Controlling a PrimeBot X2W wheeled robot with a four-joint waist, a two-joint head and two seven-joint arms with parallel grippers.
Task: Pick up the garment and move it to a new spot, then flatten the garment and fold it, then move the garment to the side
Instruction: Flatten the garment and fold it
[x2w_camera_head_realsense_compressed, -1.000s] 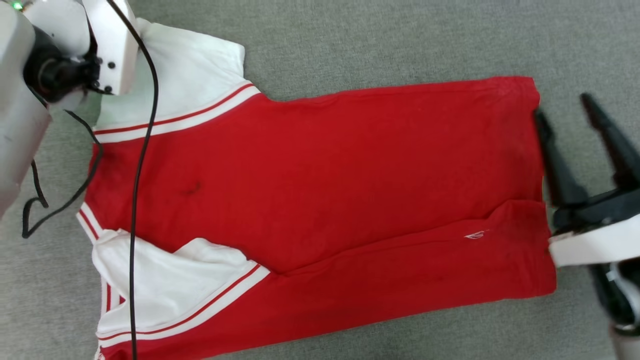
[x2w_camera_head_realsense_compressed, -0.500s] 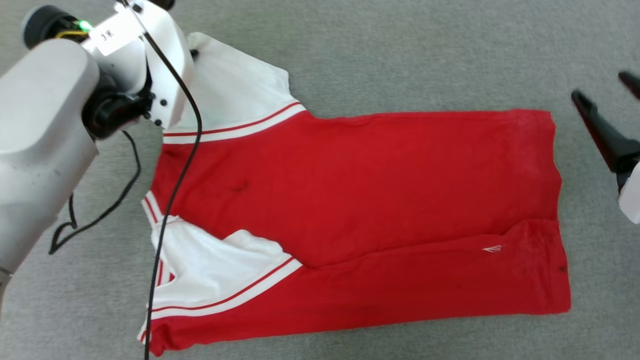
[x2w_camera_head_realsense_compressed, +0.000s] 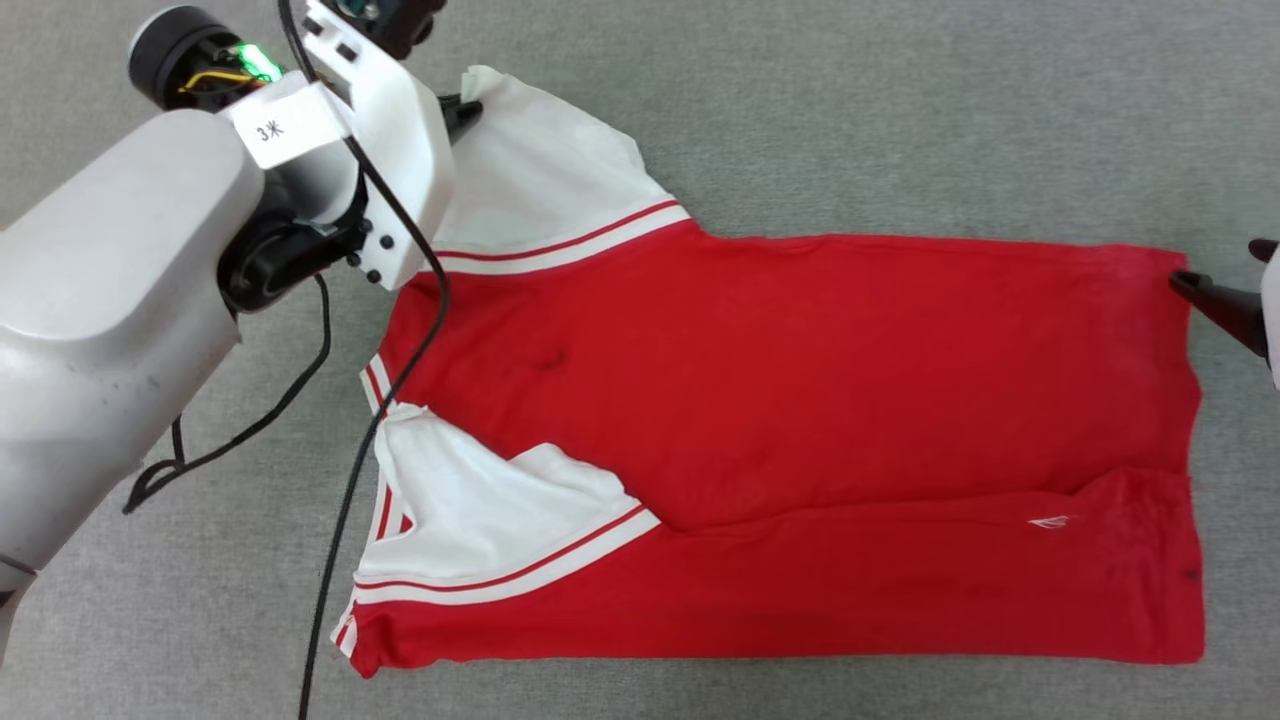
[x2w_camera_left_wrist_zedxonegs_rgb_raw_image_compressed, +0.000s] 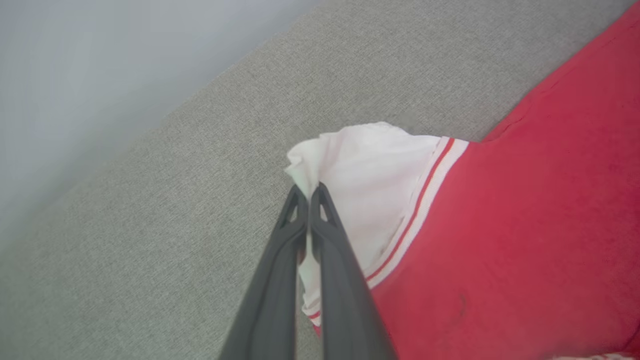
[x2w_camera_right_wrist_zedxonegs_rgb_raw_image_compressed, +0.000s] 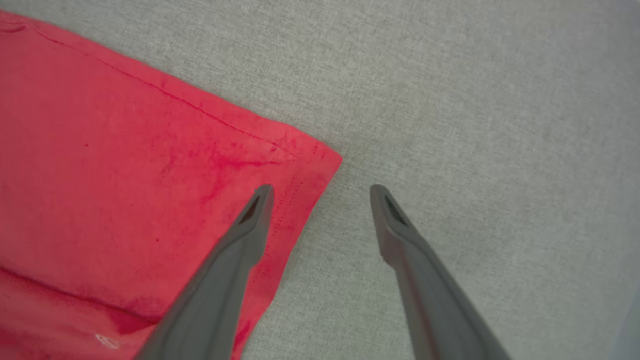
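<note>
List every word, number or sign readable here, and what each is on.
"3" plus a second character, unclear: white label on the left arm.
Small white mark on the garment, red side: too small to read.

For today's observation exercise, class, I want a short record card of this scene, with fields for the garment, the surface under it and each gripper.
item: red garment with white sleeves, spread out
fold: near sleeve and near edge turned over onto the body
support: grey cloth surface
left arm: left gripper shut on the edge of the far sleeve
right arm: right gripper open at the hem corner, one finger above red cloth, the other above the surface
hem contact: cannot tell
</note>
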